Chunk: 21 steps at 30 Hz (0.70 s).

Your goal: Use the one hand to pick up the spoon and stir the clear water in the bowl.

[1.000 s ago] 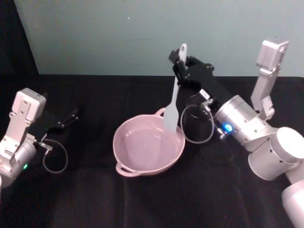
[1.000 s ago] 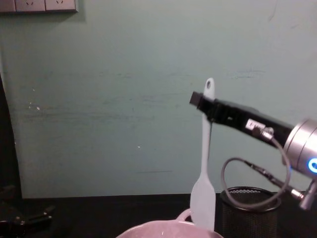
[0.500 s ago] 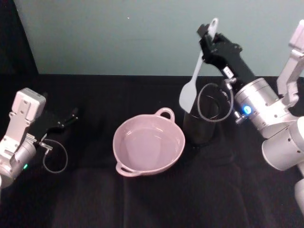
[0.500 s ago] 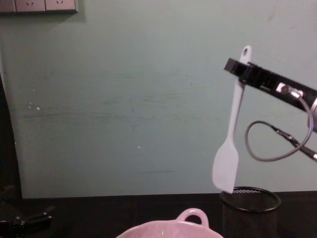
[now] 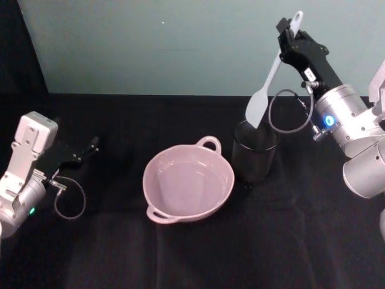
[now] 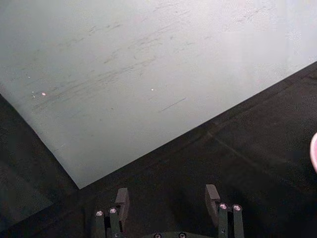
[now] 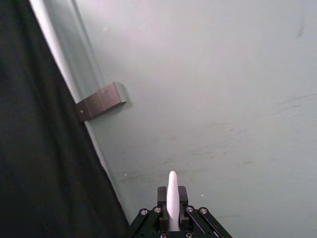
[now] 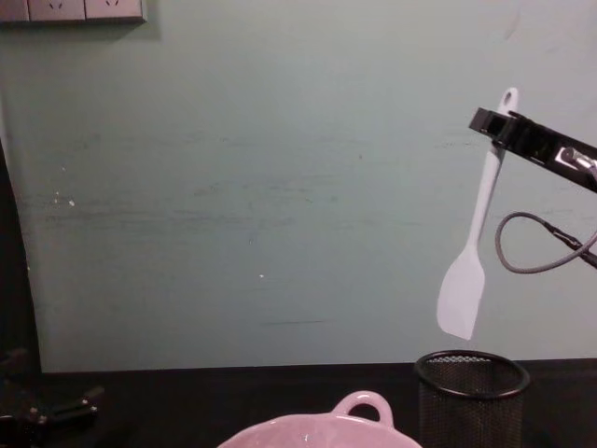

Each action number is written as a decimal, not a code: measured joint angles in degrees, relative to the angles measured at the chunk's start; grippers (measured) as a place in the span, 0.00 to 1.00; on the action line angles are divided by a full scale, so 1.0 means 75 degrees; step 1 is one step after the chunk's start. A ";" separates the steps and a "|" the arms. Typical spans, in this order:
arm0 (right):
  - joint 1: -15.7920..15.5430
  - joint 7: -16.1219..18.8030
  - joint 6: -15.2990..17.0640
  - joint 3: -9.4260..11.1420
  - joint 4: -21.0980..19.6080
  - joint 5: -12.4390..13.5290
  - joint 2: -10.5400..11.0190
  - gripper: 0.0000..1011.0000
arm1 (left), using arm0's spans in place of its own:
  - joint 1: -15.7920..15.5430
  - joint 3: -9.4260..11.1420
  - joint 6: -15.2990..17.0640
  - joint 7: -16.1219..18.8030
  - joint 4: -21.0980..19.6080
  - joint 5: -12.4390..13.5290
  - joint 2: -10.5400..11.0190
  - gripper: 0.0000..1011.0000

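**Spoon held high over the mesh cup, clear of the bowl**

The head view laid out the whole table: the wide pale pink bowl with a small loop handle point(image 5: 157, 203) sat mid-cloth on the black tabletop point(image 5: 198, 259); the black mesh cup point(image 5: 254, 159) stood just beside it on the robot's right. The right black gripper on its silver wrist with a blue light ring point(image 5: 287, 29) was raised above and behind the cup, pinching the white spatula-like spoon point(image 5: 272, 73) near the holed end of its handle; the flat blade hung down, tilted towards the robot's left. The chest view gave the side-on reading that the head view lacked: air between the blade's lower edge and the cup's rim, no contact. The right wrist view showed the handle tip standing between the pressed-in fingers. The left gripper point(image 5: 90, 146) rested low at the table's left, well apart from the bowl; its wrist view showed the fingers point(image 6: 213, 195) spread with nothing between them.

Against a second earlier: the blade then dipped into the bowl at its far rim; half a second ago it hung beside the cup; here it was higher and farther right. Bowl, cup and left arm kept their places.
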 joint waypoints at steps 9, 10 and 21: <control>0.0267 -0.0047 0.0006 0.0163 0.0607 0.0151 -0.0117 0.11 | 0.0000 -0.0001 0.0000 0.0000 0.0000 0.0000 0.0000 1.00; 0.0280 -0.0052 0.0015 0.0173 0.0642 0.0166 -0.0125 0.11 | 0.0000 0.0000 0.0000 0.0000 0.0000 0.0000 0.0000 1.00; 0.0371 -0.0095 0.0067 0.0236 0.1082 0.0224 -0.0184 0.11 | 0.0000 0.0000 0.0000 0.0000 0.0000 0.0000 0.0000 1.00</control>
